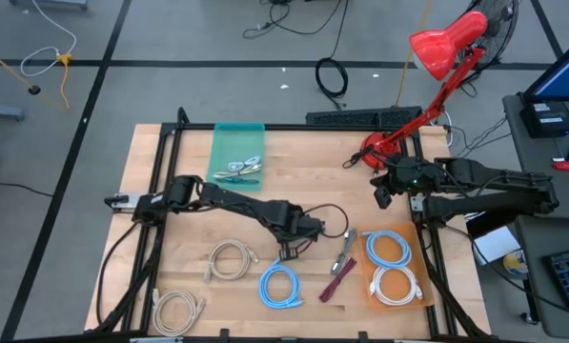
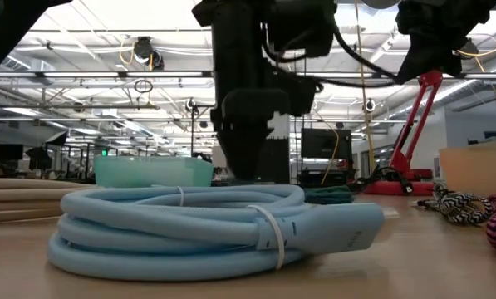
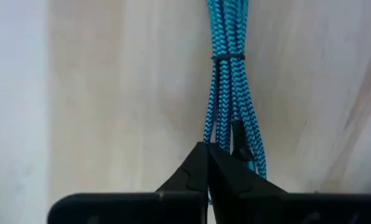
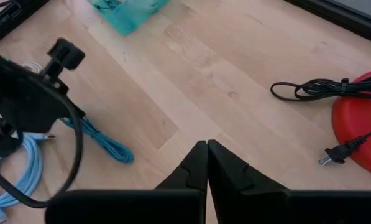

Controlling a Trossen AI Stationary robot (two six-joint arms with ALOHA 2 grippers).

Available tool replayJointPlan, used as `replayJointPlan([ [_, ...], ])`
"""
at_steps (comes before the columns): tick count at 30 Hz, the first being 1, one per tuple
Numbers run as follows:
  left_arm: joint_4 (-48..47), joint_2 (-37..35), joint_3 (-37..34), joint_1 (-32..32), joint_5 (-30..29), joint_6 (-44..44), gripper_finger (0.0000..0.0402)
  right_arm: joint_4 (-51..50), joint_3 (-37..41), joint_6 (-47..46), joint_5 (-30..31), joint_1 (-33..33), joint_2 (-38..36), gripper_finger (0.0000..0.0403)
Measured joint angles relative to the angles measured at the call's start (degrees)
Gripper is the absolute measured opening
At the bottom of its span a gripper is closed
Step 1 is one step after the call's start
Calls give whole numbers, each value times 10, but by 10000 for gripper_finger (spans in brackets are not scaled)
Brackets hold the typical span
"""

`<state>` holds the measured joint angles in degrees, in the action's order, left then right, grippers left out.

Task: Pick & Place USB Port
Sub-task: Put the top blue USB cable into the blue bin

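A teal braided USB cable bundle (image 3: pixel 230 93) lies flat on the wooden table, tied with a thin band; it also shows in the right wrist view (image 4: pixel 104 144). My left gripper (image 3: pixel 207 149) points straight down at the bundle's one end near the table's middle (image 1: pixel 290 250), fingers shut tip to tip. The bundle runs in under one finger. My right gripper (image 4: pixel 207 146) hangs shut above the table's right side (image 1: pixel 383 195), with nothing in it. A teal tray (image 1: pixel 238 138) with cables in it stands at the far edge. My left gripper comes at the bundle's end (image 3: pixel 238 152) from above, in line with the cable. Its fingertips meet with no strand showing between them. The bundle passes beside and beneath one finger (image 3: pixel 244 177), which hides the spot; I cannot tell whether anything is caught. The cable lies on the table.
A light blue coil (image 1: pixel 279 284) lies just nearer than the left gripper. Two beige coils (image 1: pixel 232 259) are at the near left. Braided cables (image 1: pixel 342 255) lie beside an orange tray (image 1: pixel 365 272) holding two coils. A red lamp (image 1: pixel 436 57) stands at the far right.
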<state>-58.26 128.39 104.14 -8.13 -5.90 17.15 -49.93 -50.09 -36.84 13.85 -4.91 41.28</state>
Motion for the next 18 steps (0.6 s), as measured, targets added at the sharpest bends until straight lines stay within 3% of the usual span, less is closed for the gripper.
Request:
replayJointPlan([
  [13,-5,-166,1,83,-77,43,1,10,0,1,1,0,0,0],
  [18,0,-210,1,125,-43,38,1,13,0,1,13,0,0,0],
])
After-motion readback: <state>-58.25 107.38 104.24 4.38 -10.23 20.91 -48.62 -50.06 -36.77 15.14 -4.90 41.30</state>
